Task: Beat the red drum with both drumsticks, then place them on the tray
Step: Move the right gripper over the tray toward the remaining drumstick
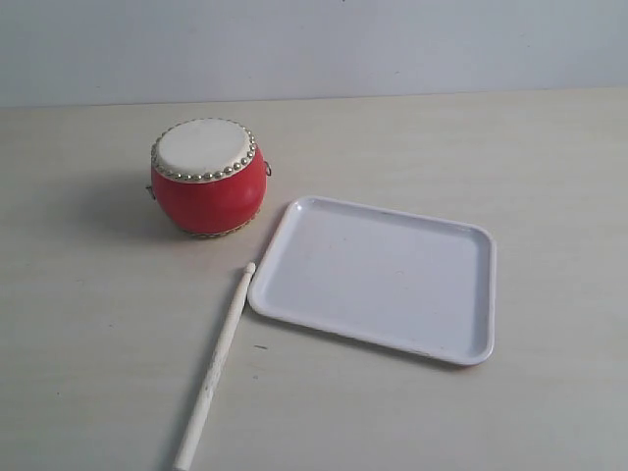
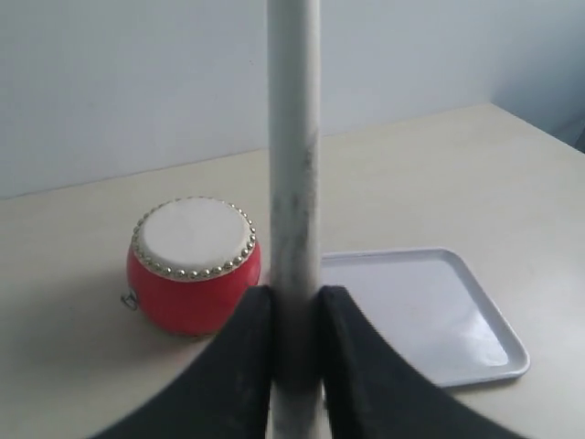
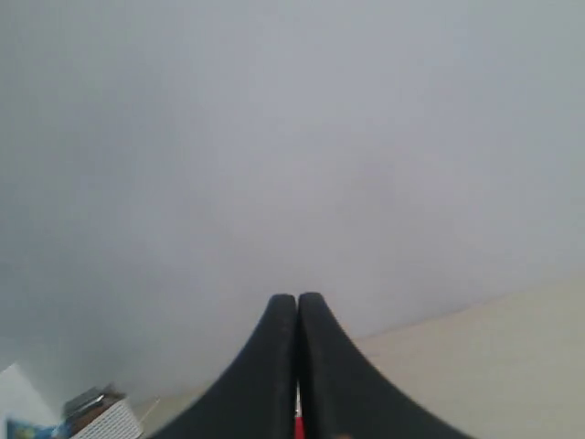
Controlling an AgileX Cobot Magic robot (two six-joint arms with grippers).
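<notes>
Here, the red drum [image 1: 206,177] stands upright in the upper left-centre of the exterior view, its cream skin facing up inside a ring of metal studs and a small ring showing on either side of its glossy body. To its lower right, near it but apart, the white tray [image 1: 383,280] lies flat on the pale table [image 1: 88,343], filling the middle and right of the frame with its raised rim and rounded corners. One drumstick [image 1: 218,363] comes in from the bottom edge, left of centre, and slants up and slightly rightward. Its tip ends just beside the tray's left rim, below the drum and clear of it; whether the tip touches the table cannot be told. In the left wrist view the left gripper [image 2: 295,294] is closed narrowly on a second drumstick, a black finger pressed to each side of the rod, with the drum and the tray on the table beyond. In the right wrist view the right gripper [image 3: 297,300] is fully closed, fingers touching, with a thin red sliver in their seam too small to identify. It faces a plain grey wall [image 3: 292,137] above a strip of table.
</notes>
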